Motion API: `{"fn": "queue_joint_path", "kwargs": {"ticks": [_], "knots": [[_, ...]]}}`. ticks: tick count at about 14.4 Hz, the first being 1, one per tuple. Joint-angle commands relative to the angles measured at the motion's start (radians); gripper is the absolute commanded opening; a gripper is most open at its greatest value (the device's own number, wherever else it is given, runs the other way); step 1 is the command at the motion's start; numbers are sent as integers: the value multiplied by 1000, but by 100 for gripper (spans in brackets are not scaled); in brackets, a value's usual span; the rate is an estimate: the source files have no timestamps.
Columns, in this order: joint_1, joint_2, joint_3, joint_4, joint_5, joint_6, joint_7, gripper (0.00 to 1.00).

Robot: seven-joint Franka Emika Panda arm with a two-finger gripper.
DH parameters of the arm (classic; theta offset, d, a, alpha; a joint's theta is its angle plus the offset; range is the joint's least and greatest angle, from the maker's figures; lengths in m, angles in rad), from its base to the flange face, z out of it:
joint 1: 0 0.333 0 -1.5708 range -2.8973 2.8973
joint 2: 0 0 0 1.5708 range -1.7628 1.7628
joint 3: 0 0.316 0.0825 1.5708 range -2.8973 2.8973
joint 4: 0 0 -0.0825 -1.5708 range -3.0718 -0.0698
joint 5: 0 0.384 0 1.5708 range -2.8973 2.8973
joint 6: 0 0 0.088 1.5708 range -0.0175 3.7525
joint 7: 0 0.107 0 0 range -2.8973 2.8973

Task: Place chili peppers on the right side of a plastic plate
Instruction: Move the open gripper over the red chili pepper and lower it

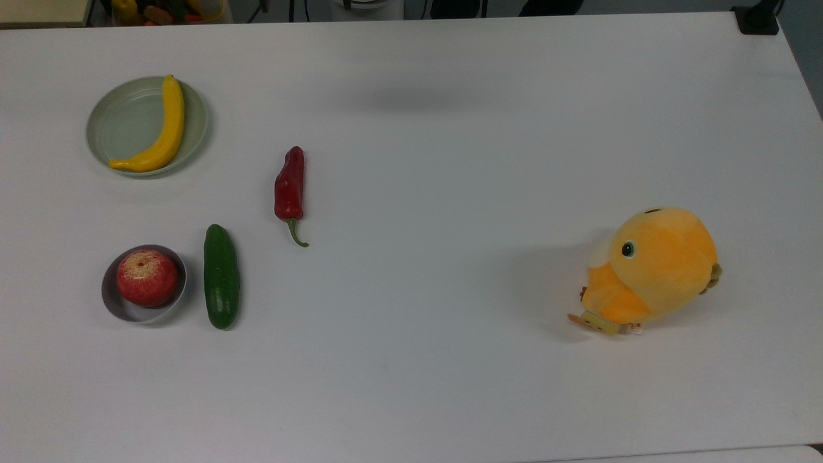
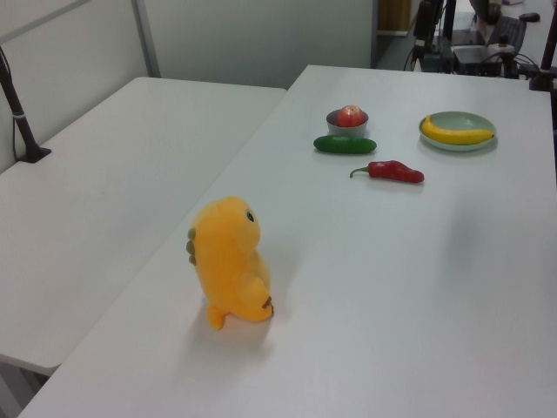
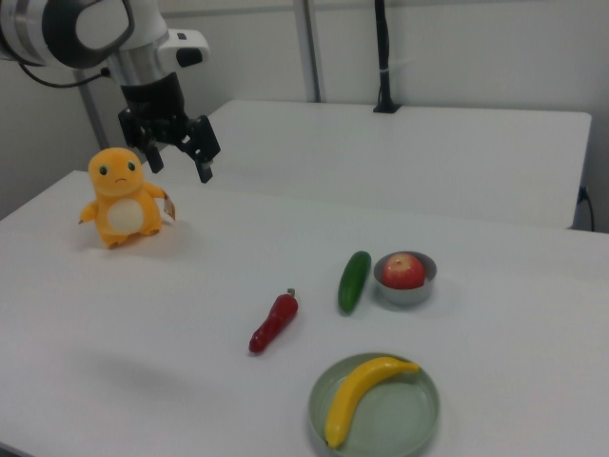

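A dark-red chili pepper with a green stem lies flat on the white table. The pale green plastic plate sits apart from it and holds a yellow banana. In the top view the chili lies to the right of the plate and slightly lower. My gripper hangs open high above the table, far from the chili, with nothing between its fingers.
A dark green cucumber lies next to a grey bowl holding a red apple. An orange plush toy stands well away from the chili. A second table stands alongside.
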Motion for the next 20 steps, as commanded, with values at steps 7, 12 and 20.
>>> {"fn": "queue_joint_path", "kwargs": {"ticks": [7, 12, 20], "knots": [[10, 7, -12, -18, 10, 13, -27, 100], [10, 94, -12, -38, -4, 51, -84, 100], [-13, 182, -12, -173, -7, 287, -84, 100]]}}
